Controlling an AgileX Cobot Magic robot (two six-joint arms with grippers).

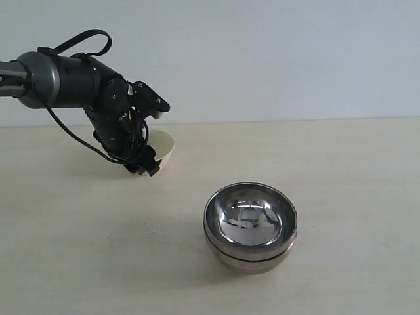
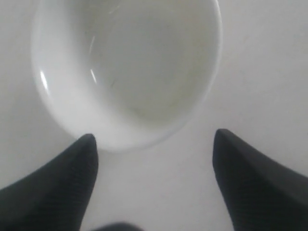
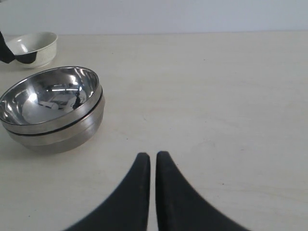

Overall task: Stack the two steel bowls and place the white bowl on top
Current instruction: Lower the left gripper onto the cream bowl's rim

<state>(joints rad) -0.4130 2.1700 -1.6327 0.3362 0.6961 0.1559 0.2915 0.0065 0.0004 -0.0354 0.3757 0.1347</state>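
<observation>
Steel bowls (image 1: 250, 226) sit nested one inside the other, upright, on the table (image 1: 354, 170), toward the front centre in the exterior view. The white bowl (image 1: 167, 147) stands well apart from them at the rear left, open side up. Only bare tabletop lies between bowl and stack. The left gripper (image 1: 156, 136) is at the white bowl, its fingers (image 2: 72, 168) spread wide to either side of the bowl's near rim and pinching nothing; contact with the rim cannot be confirmed. The right gripper (image 3: 153, 156), seen only in its own wrist view, is well above the table with the stack off to its left, fingers pressed together and holding nothing.
</observation>
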